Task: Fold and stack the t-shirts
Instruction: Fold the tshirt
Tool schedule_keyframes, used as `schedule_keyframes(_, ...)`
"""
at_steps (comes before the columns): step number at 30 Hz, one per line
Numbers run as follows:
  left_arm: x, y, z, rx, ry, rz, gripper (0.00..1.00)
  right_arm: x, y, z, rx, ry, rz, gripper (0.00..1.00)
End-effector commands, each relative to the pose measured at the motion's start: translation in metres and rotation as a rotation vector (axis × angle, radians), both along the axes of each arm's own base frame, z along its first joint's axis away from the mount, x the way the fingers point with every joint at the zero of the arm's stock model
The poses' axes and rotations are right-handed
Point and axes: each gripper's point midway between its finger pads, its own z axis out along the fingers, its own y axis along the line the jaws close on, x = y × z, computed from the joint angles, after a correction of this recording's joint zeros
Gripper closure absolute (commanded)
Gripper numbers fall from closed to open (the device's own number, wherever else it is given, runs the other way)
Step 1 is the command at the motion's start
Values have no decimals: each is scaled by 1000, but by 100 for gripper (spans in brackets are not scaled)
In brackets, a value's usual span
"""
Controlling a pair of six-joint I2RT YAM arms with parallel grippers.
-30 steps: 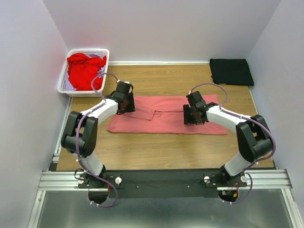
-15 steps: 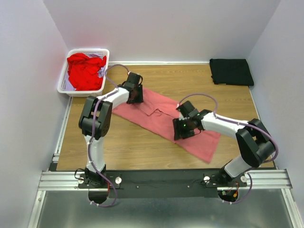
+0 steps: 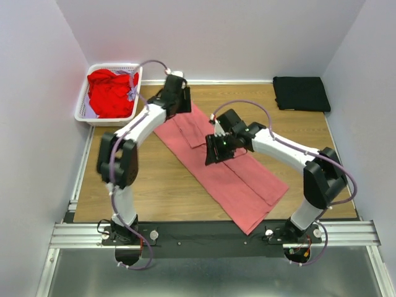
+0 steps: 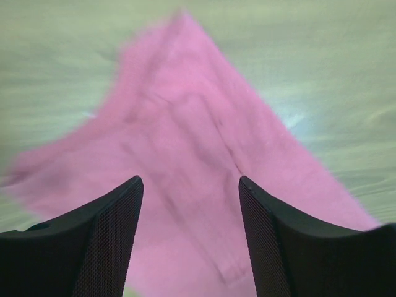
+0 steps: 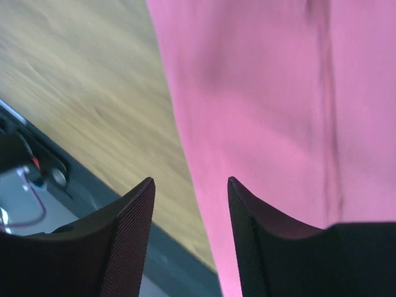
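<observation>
The pink shirt (image 3: 241,182) lies diagonally on the surface (image 3: 154,198), its far end hidden beneath the left pincer (image 4: 190,180). That pincer's jaws stand apart and empty, in a blurred view. The right pincer (image 5: 190,180) is likewise spread and empty over the shirt's edge. The red shirt (image 3: 111,93) fills the basket (image 3: 82,106), and the black shirt (image 3: 301,93) lies far right.

White lattice basket (image 3: 108,121) at far left; wooden table (image 3: 161,198); plain walls (image 3: 216,37).
</observation>
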Motion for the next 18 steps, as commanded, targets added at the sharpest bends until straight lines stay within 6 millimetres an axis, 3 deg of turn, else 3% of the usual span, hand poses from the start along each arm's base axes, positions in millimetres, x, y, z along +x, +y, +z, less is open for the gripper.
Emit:
schedule_keyframes(1,-9,54,156,-37,-344,171,24,50,15,11,41,-93,34,44)
schedule_keyframes(3,-27,73,163,-9,-371,219,24,70,19,2,59,-93,28,46)
schedule_keyframes(4,-42,81,188,-26,-424,231,24,79,27,3,97,-99,39,48)
schedule_keyframes(5,-53,87,178,-15,-411,236,24,92,35,12,131,-123,43,49)
schedule_keyframes(6,-62,89,179,-20,-418,234,23,102,39,1,133,-112,40,51)
schedule_keyframes(7,-79,95,199,-51,-469,237,22,111,46,2,156,-128,48,51)
schedule_keyframes(8,-91,98,181,-49,-443,240,20,124,56,13,185,-162,59,52)
schedule_keyframes(9,-100,100,181,-64,-450,236,20,130,62,8,194,-160,68,53)
schedule_keyframes(10,-117,105,199,-100,-504,238,20,134,70,-8,202,-134,89,54)
schedule_keyframes(11,-126,108,197,-112,-510,241,20,140,77,-10,218,-136,102,54)
schedule_keyframes(12,-136,111,179,-115,-485,248,20,145,81,-14,228,-135,107,55)
schedule_keyframes(13,-153,119,176,-128,-498,266,12,155,92,-20,252,-136,121,55)
schedule_keyframes(14,-160,124,186,-149,-525,286,7,158,97,-23,262,-135,131,55)
schedule_keyframes(15,-169,128,173,-148,-507,300,2,162,101,-26,274,-134,136,55)
schedule_keyframes(16,-182,136,180,-175,-540,333,2,169,108,-35,287,-130,143,55)
schedule_keyframes(18,-194,140,168,-179,-539,334,1,176,112,-46,296,-118,146,55)
